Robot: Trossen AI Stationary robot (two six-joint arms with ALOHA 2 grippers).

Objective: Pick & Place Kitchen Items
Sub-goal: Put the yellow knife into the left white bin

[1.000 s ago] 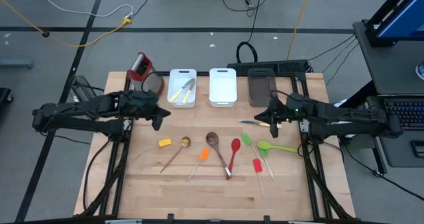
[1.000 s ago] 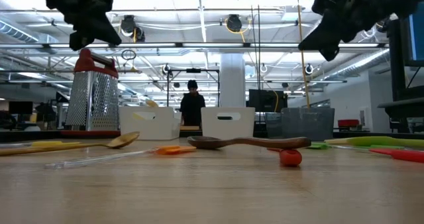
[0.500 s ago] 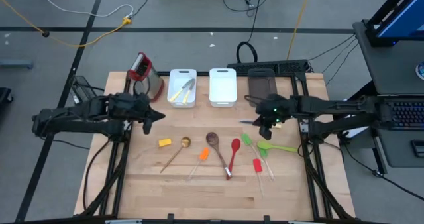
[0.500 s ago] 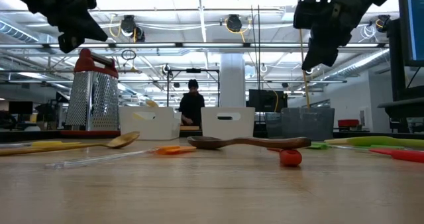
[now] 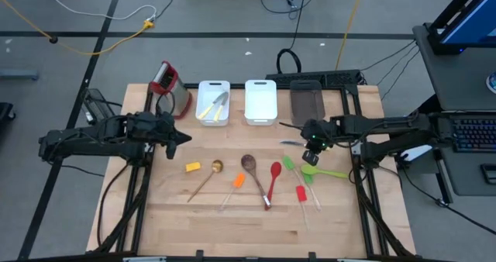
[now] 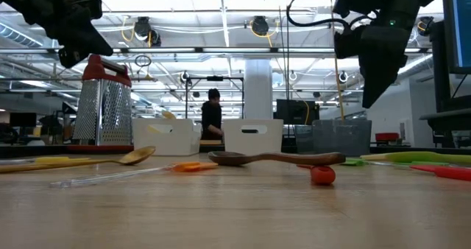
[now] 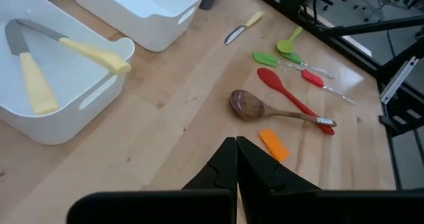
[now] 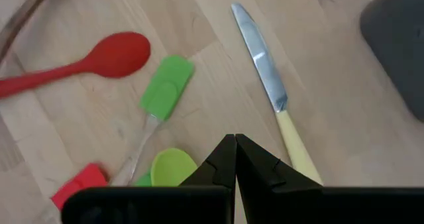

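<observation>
High view: the right gripper (image 5: 312,155), fingers pressed together and holding nothing, hangs over the table's right half, above a pale-handled knife (image 5: 294,144) and just beside the green spatula (image 5: 290,166) and lime-green spoon (image 5: 322,171). The left gripper (image 5: 180,137), likewise closed and empty, sits over the left half, near the box grater (image 5: 169,87). At the far edge stand 2 white bins (image 5: 260,101) and 1 grey bin (image 5: 306,103); the left white one holds 2 yellow-handled knives (image 5: 209,109). On the wood between the arms lie a yellow spatula (image 5: 193,167), a light wooden spoon (image 5: 205,180), an orange spatula (image 5: 236,184), a dark wooden spoon (image 5: 253,173), a red spoon (image 5: 273,180) and a red spatula (image 5: 302,194).

Low view: both grippers hang above the tabletop, touching nothing. A person (image 6: 213,118) stands in the room behind the bins.

Left wrist view: its 2 dark fingers (image 7: 228,164) meet in a tight point above bare wood, with the utensils spread farther off.

Right wrist view: its fingers (image 8: 232,159) are shut tight too, over bare wood to the right of the lime-green spoon's bowl, between the green spatula and the knife's handle.
</observation>
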